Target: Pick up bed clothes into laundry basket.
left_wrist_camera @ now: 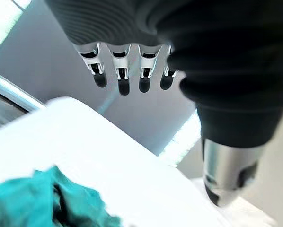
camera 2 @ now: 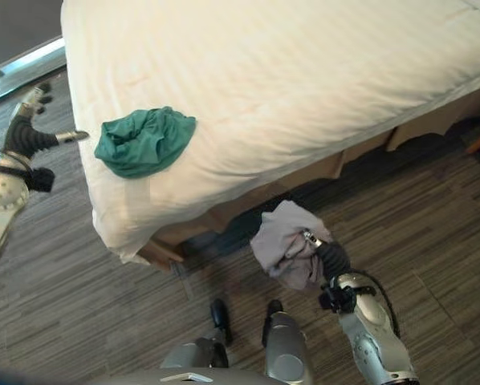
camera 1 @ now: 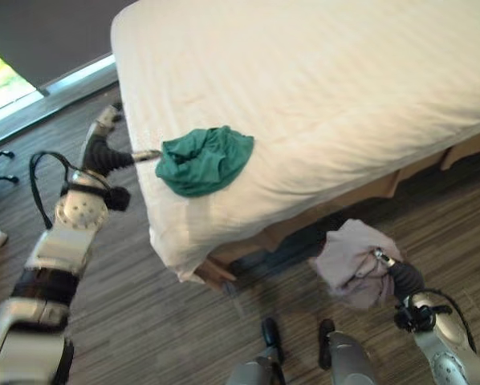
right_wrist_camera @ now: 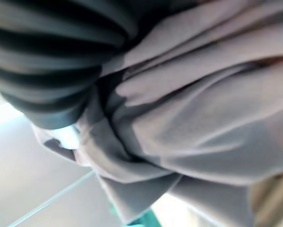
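We saw a green garment [camera 1: 204,160] lying crumpled on the white bed [camera 1: 328,88], close to the bed's near corner and its left edge. The bed's sheet hung over that corner toward the dark wood-grain floor [camera 1: 144,321].

Our left hand [camera 1: 111,136] sat beside the bed's left edge, raised to about mattress level. One silver part of it reached toward the garment, its tip just beside the cloth; we could not tell whether it touched. In the left wrist view the fingers [left_wrist_camera: 124,78] stood in a straight row, relaxed and holding nothing, with the thumb [left_wrist_camera: 229,177] apart from them. Past them lay the white bed and a corner of the green garment [left_wrist_camera: 47,203].

Our right hand [camera 1: 384,269] hung low over the floor, off the near side of the bed and well apart from the green garment. A bunched pale mauve garment [camera 1: 348,261] was gathered at it, draping around and in front of the hand. In the right wrist view the folds of this cloth [right_wrist_camera: 203,118] pressed right up against the dark ribbed cover, and the fingers were buried in the fabric. They were clenched around it.

A pale window strip [camera 1: 7,88] ran along the floor beyond the left arm, beside a dark wall [camera 1: 55,32].
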### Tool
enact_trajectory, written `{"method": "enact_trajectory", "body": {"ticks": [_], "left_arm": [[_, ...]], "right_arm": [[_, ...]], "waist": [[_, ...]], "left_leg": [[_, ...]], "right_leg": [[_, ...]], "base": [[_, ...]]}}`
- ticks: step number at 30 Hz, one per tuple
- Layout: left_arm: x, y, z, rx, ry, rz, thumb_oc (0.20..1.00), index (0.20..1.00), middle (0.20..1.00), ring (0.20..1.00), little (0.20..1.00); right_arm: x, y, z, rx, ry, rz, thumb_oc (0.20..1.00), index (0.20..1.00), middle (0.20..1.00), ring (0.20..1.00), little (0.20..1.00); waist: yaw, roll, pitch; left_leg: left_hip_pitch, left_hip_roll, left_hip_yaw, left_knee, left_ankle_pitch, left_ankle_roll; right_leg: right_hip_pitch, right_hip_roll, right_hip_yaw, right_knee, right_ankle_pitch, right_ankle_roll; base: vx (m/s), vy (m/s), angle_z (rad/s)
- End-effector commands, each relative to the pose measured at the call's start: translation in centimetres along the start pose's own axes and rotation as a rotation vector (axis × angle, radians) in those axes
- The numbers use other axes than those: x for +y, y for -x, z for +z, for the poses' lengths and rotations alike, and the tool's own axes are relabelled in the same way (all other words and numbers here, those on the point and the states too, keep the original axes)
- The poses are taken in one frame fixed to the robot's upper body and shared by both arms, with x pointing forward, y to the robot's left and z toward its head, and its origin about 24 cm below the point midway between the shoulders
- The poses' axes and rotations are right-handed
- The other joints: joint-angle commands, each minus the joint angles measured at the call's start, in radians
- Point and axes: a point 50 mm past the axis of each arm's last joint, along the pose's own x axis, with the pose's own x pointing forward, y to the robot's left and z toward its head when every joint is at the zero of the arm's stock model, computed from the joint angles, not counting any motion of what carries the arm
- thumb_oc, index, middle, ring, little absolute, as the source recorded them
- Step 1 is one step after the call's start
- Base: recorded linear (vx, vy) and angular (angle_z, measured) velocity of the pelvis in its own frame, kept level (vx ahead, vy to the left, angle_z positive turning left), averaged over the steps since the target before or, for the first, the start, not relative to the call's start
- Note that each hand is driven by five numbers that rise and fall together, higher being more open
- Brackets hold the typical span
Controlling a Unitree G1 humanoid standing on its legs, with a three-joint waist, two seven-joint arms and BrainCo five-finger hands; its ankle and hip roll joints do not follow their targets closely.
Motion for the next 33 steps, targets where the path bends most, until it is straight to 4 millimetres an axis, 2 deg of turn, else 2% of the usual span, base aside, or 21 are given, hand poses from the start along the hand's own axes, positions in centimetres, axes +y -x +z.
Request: {"method": "enact_trajectory", "body": {"ticks": [1, 3, 5, 8, 12, 15, 19, 22, 23, 24, 25, 26, 27, 28, 29, 30, 31, 32, 33], "left_arm": [[3.6, -2.0, 4.6, -0.073, 0.114, 0.127, 1.000, 1.000, 1.000, 1.000, 1.000], [4.9, -2.5, 4.1, -0.001, 0.160, 0.185, 1.000, 1.000, 1.000, 1.000, 1.000], [5.2, -2.8, 4.4, 0.018, 0.211, 0.206, 1.000, 1.000, 1.000, 1.000, 1.000], [6.0, -3.0, 5.0, 0.025, 0.182, 0.235, 1.000, 1.000, 1.000, 1.000, 1.000], [7.0, -3.1, 6.0, 0.009, 0.252, 0.287, 1.000, 1.000, 1.000, 1.000, 1.000], [7.6, -3.0, 5.7, 0.024, 0.296, 0.326, 1.000, 1.000, 1.000, 1.000, 1.000], [7.9, -2.8, 4.7, 0.075, 0.273, 0.361, 1.000, 1.000, 1.000, 1.000, 1.000], [6.1, -2.6, 2.9, 0.139, 0.216, 0.307, 1.000, 1.000, 1.000, 1.000, 1.000], [6.0, -2.6, 2.9, 0.140, 0.216, 0.307, 1.000, 1.000, 1.000, 1.000, 1.000], [4.5, -2.6, 2.4, 0.151, 0.179, 0.254, 0.200, 0.200, 0.200, 0.200, 0.200], [3.7, -2.6, 2.4, 0.146, 0.165, 0.240, 0.200, 0.200, 0.200, 0.200, 0.200], [1.2, -2.7, 2.9, 0.113, 0.128, 0.171, 0.200, 0.200, 0.200, 0.200, 0.200], [-1.6, -2.8, 5.2, -0.012, 0.121, 0.082, 0.200, 0.200, 0.200, 0.200, 0.200], [-1.6, -2.8, 5.2, -0.011, 0.121, 0.082, 0.200, 0.200, 0.200, 0.200, 0.200], [-4.5, -1.6, 8.1, -0.206, 0.196, -0.030, 0.200, 0.200, 0.200, 0.200, 0.200], [-5.4, -0.8, 8.8, -0.270, 0.238, -0.071, 0.200, 0.200, 0.200, 0.200, 0.200], [-5.4, -0.8, 8.8, -0.268, 0.238, -0.071, 0.200, 0.200, 0.200, 0.200, 0.200], [-6.4, 1.1, 9.2, -0.358, 0.308, -0.136, 0.200, 0.200, 0.200, 0.200, 0.200], [-6.4, 1.1, 9.1, -0.356, 0.308, -0.134, 0.200, 0.200, 0.200, 0.200, 0.200]], "right_arm": [[1.9, -1.7, 3.1, -0.156, 0.002, 0.110, 0.200, 0.200, 0.200, 0.200, 0.200], [2.2, -2.0, 3.2, -0.168, -0.005, 0.117, 0.200, 0.200, 0.200, 0.200, 0.200], [2.4, -2.3, 3.2, -0.179, -0.024, 0.110, 0.200, 0.200, 0.200, 0.200, 0.200], [2.8, -2.7, 3.1, -0.184, -0.029, 0.109, 0.200, 0.200, 0.200, 0.200, 0.200], [3.1, -2.6, 4.7, -0.243, 0.108, 0.120, 0.200, 0.200, 0.200, 0.200, 0.200], [3.3, -2.5, 5.2, -0.272, 0.102, 0.131, 0.200, 0.200, 0.200, 0.200, 0.200], [3.7, -2.8, 6.0, -0.305, 0.154, 0.136, 0.200, 0.200, 0.200, 0.200, 0.200], [4.1, -3.4, 5.9, -0.311, 0.152, 0.134, 0.200, 0.200, 0.200, 0.200, 0.200], [4.1, -3.4, 5.9, -0.311, 0.152, 0.135, 0.200, 0.200, 0.200, 0.200, 0.200], [4.3, -3.6, 5.8, -0.307, 0.153, 0.144, 0.200, 0.200, 0.200, 0.200, 0.200], [4.4, -3.5, 5.7, -0.306, 0.151, 0.149, 0.200, 0.200, 0.200, 0.200, 0.200], [4.4, -3.5, 5.6, -0.303, 0.155, 0.145, 0.200, 0.200, 0.200, 0.200, 0.200], [3.9, -3.5, 5.8, -0.317, 0.173, 0.114, 0.200, 0.200, 0.200, 0.200, 0.200], [3.9, -3.5, 5.8, -0.317, 0.173, 0.114, 0.200, 0.200, 0.200, 0.200, 0.200], [2.9, -3.3, 6.5, -0.355, 0.194, 0.052, 0.200, 0.200, 0.200, 0.200, 0.200], [2.5, -3.1, 6.7, -0.363, 0.214, 0.023, 0.200, 0.200, 0.200, 0.200, 0.200], [2.5, -3.1, 6.7, -0.362, 0.215, 0.024, 0.200, 0.200, 0.200, 0.200, 0.200], [1.6, -2.9, 7.0, -0.374, 0.239, -0.030, 0.200, 0.200, 0.200, 0.200, 0.200], [1.7, -2.9, 7.0, -0.373, 0.240, -0.028, 0.200, 0.200, 0.200, 0.200, 0.200]], "waist": [[-0.037, -0.055, 0.077], [-0.047, -0.058, 0.096], [-0.053, -0.060, 0.117], [-0.058, -0.065, 0.138], [-0.069, -0.068, 0.171], [-0.079, -0.064, 0.202], [-0.088, -0.059, 0.257], [-0.093, -0.053, 0.292], [-0.093, -0.053, 0.292], [-0.095, -0.051, 0.298], [-0.095, -0.051, 0.298], [-0.094, -0.049, 0.295], [-0.093, -0.043, 0.284], [-0.093, -0.043, 0.284], [-0.080, -0.031, 0.257], [-0.074, -0.027, 0.243], [-0.075, -0.026, 0.243], [-0.061, -0.023, 0.214], [-0.063, -0.022, 0.211]], "left_leg": [[0.131, -0.044, 0.003, -0.028, 0.005, -0.038], [0.121, -0.042, 0.011, -0.028, 0.010, -0.040], [0.108, -0.041, 0.017, -0.028, 0.013, -0.042], [0.094, -0.038, 0.029, -0.028, 0.013, -0.043], [0.062, -0.036, 0.037, -0.028, 0.020, -0.046], [0.036, -0.038, 0.041, -0.028, 0.023, -0.048], [-0.015, -0.039, 0.061, -0.028, 0.032, -0.051], [-0.036, -0.041, 0.073, -0.028, 0.036, -0.054], [-0.036, -0.041, 0.074, -0.028, 0.036, -0.054], [-0.037, -0.041, 0.079, -0.028, 0.035, -0.054], [-0.035, -0.040, 0.079, -0.028, 0.033, -0.055], [-0.027, -0.041, 0.076, -0.028, 0.031, -0.054], [-0.010, -0.043, 0.067, -0.028, 0.023, -0.052], [-0.010, -0.043, 0.067, -0.028, 0.023, -0.052], [0.018, -0.047, 0.050, -0.028, 0.015, -0.050], [0.031, -0.049, 0.042, -0.028, 0.012, -0.049], [0.032, -0.049, 0.041, -0.028, 0.012, -0.049], [0.059, -0.052, 0.029, -0.028, 0.006, -0.045], [0.055, -0.052, 0.029, -0.028, 0.010, -0.045]], "right_leg": [[0.191, -0.037, 0.171, -0.376, 0.174, 0.167], [0.178, -0.034, 0.177, -0.379, 0.181, 0.171], [0.159, -0.031, 0.183, -0.378, 0.188, 0.173], [0.138, -0.029, 0.196, -0.378, 0.195, 0.175], [0.102, -0.032, 0.205, -0.374, 0.203, 0.177], [0.074, -0.034, 0.206, -0.379, 0.215, 0.181], [0.019, -0.028, 0.223, -0.384, 0.235, 0.182], [-0.009, -0.022, 0.234, -0.389, 0.245, 0.183], [-0.009, -0.022, 0.235, -0.389, 0.245, 0.183], [-0.012, -0.020, 0.242, -0.391, 0.246, 0.182], [-0.010, -0.020, 0.245, -0.392, 0.245, 0.182], [-0.004, -0.020, 0.246, -0.393, 0.242, 0.180], [0.010, -0.023, 0.244, -0.390, 0.236, 0.180], [0.010, -0.023, 0.244, -0.390, 0.236, 0.180], [0.043, -0.029, 0.235, -0.390, 0.227, 0.179], [0.058, -0.032, 0.228, -0.391, 0.223, 0.178], [0.060, -0.032, 0.227, -0.391, 0.223, 0.178], [0.090, -0.035, 0.214, -0.388, 0.216, 0.177], [0.086, -0.035, 0.214, -0.389, 0.219, 0.176]], "base": [[-0.04, 0.013, 0.01], [-0.03, 0.012, -0.06], [-0.04, 0.023, -0.18], [-0.01, 0.007, -0.15], [-0.02, 0.001, -0.09], [-0.02, 0.005, -0.04], [-0.04, -0.004, -0.10], [-0.02, 0.008, -0.14], [0.00, 0.009, -0.14], [0.01, -0.005, -0.11], [0.02, -0.014, -0.10], [0.00, 0.000, 0.00], [0.00, 0.000, 0.00], [0.04, -0.014, 0.11], [0.05, -0.013, 0.13], [0.05, -0.013, 0.12], [0.07, -0.011, 0.14], [0.04, -0.010, 0.15], [0.06, -0.009, 0.19]]}}
